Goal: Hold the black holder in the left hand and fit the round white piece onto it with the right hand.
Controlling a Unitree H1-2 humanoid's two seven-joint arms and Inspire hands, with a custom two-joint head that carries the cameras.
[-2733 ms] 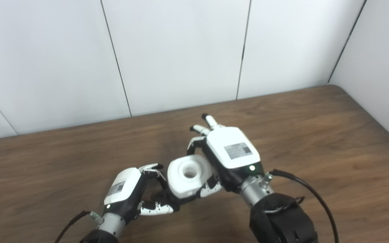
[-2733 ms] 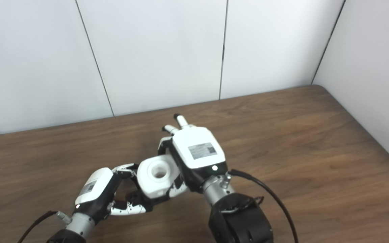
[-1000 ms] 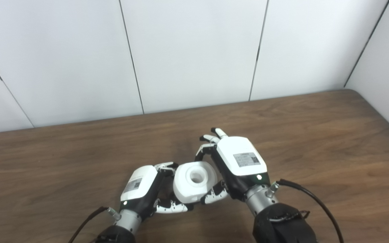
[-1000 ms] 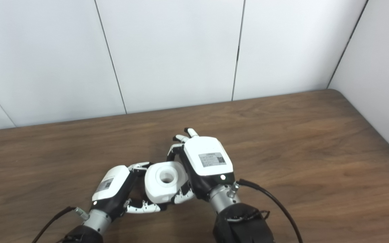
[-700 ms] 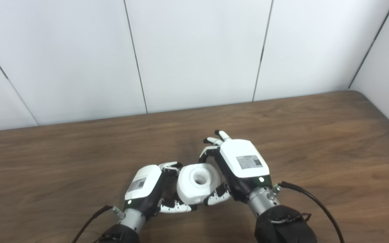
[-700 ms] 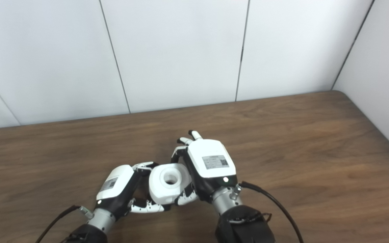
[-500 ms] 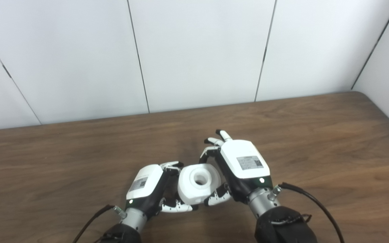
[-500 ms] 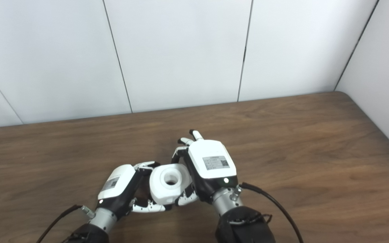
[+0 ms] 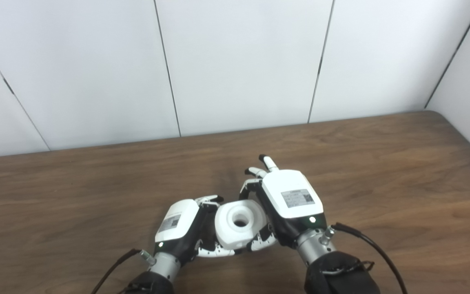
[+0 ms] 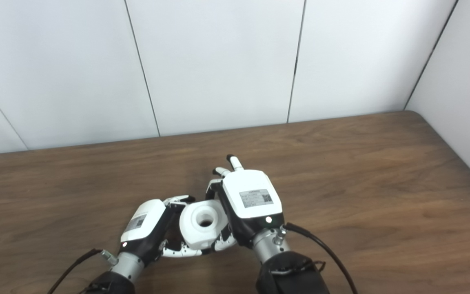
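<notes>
Item 1. My left robot hand [image 9: 178, 228]: white-backed shell with black underside, its arm entering from the lower left, a black cable trailing from the wrist. Its fingers [image 9: 214, 252] curl in under the white piece and its upper fingertips touch that piece's left edge. Whether it clasps anything I cannot tell; the black holder is hidden, with only dark shapes showing in the gap between palm and piece.

Item 2. My right robot hand [image 9: 290, 202]: white-backed shell bearing a grey label and a small lit green dot near the wrist, its arm entering from the lower right with a black cable [image 9: 371, 249] looping off to the right. It is clasped on the white piece, thumb below and one finger hooked over the far edge, while other fingers point away toward the wall.

Item 3. Round white plastic piece with a central hole [image 9: 240, 223]: held between the two hands, hole facing up, just above the desk, touching both hands.

Item 4. Dark brown wood-grain desk [image 9: 382, 163]: carries the whole scene, rounded corner at far right.

Item 5. White panelled wall [image 9: 239, 61]: dark vertical seams, standing behind the desk and turning along its right side.
</notes>
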